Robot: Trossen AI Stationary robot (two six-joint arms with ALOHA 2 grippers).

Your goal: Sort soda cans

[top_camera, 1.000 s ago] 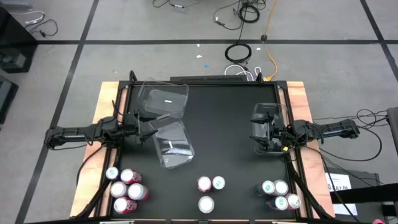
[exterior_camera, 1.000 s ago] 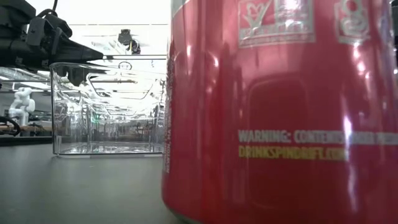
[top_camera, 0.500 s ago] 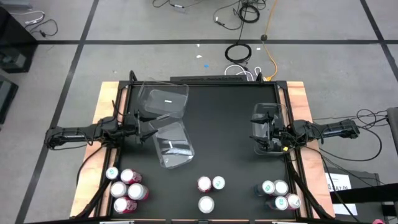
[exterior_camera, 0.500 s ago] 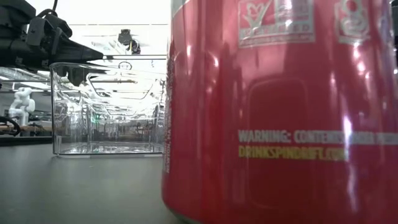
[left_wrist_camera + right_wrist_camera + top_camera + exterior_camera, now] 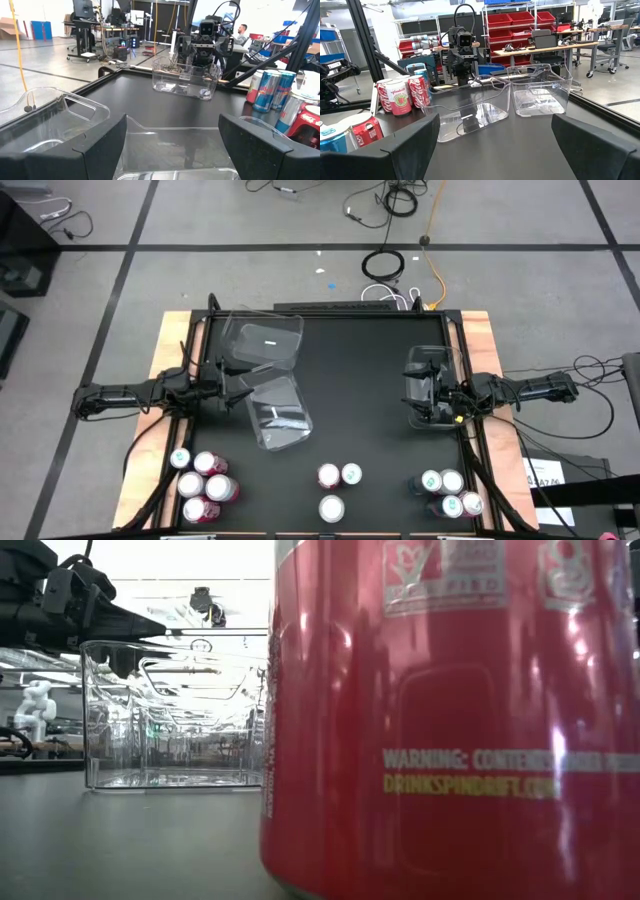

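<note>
1. High view: the black surface (image 5: pixel 350 380) carries three clear bins. One bin (image 5: pixel 263 343) sits toward the far left corner, a second bin (image 5: pixel 277 412) lies just nearer and touching or almost touching it, and a third bin (image 5: pixel 428 385) stands at the right edge. All three look empty.
2. High view: the soda cans stand along the near edge in three groups: a left group (image 5: pixel 202 485) at the near left corner, a middle group (image 5: pixel 336 485) of three, and a right group (image 5: pixel 450 492) at the near right corner. None is in a bin.
3. High view: the left hand (image 5: pixel 232 390) sits at the left edge, just beside the second bin, fingers apart and gripping nothing. The right hand (image 5: pixel 432 394) is at the third bin, fingers wide apart; whether they touch it I cannot tell.
4. Low view: a red can (image 5: pixel 450 720) fills most of the frame, with an empty clear bin (image 5: pixel 170 715) behind it.
5. Left wrist view: its spread fingers (image 5: pixel 95 145) flank an empty bin's rim (image 5: pixel 175 135); cans (image 5: pixel 280 97) stand off to one side.
6. Right wrist view: two empty bins (image 5: pixel 540 90) sit across the surface, with red cans (image 5: pixel 400 95) near them.
</note>
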